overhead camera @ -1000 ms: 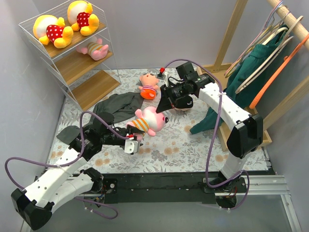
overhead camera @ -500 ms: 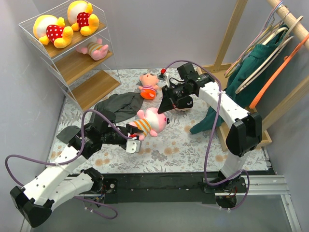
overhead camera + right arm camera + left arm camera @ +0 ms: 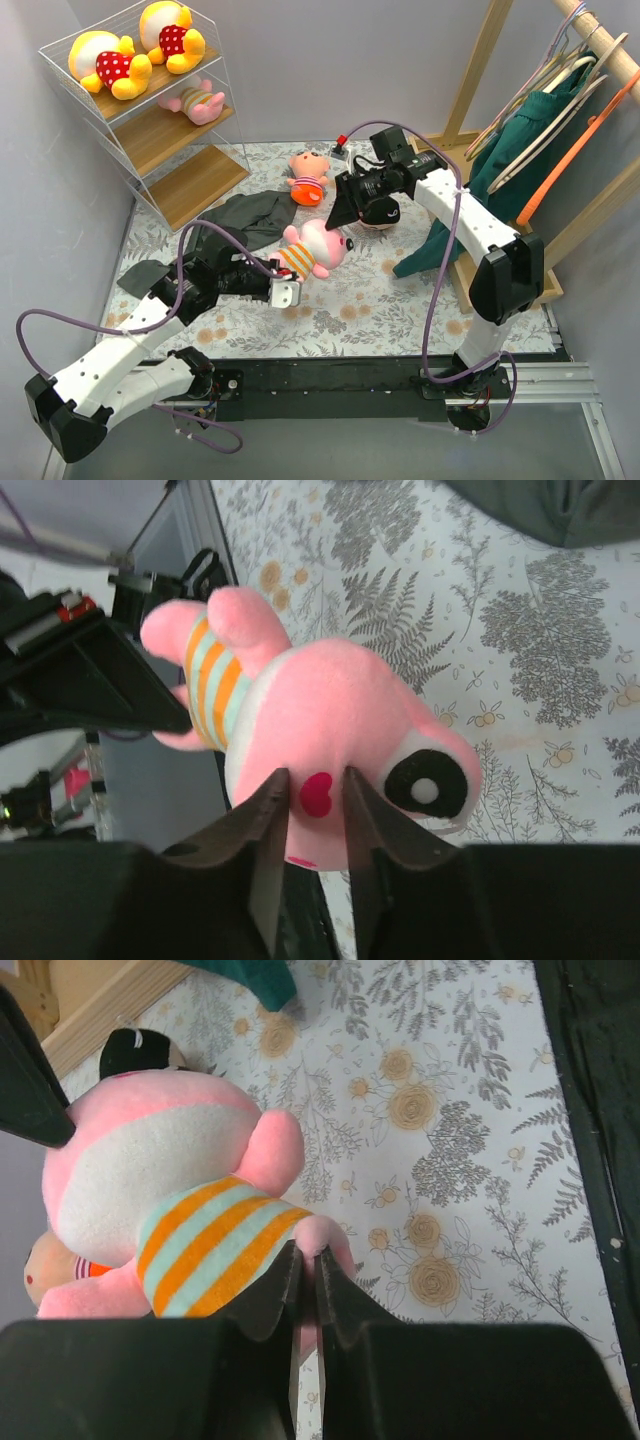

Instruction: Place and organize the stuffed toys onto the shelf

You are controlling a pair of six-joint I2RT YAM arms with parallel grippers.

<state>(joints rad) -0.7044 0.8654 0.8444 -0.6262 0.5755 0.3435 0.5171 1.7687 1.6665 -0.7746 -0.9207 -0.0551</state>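
**Q:** Where does the sorting stand?

**A:** A floral table [image 3: 400, 295] fills the scene. At its far left stands the white wire shelf [image 3: 170, 165]. Two yellow bears [image 3: 110, 62] lie on the top board and a second pig [image 3: 195, 102] lies on the middle one.

**Q:** Which toy are you handling?

**A:** A pink pig [image 3: 312, 248] in a striped shirt, mid-table between my arms. It doesn't touch the cloth. My right gripper [image 3: 335, 222] is letting go of its head on the far side. My left gripper [image 3: 285, 282] is clamped on its foot at the near end.

**Q:** And next?

**A:** This reads as a handover. I judge my right jaws must finish letting go. Then my left arm, nearer the shelf, can carry the pig to the middle board.
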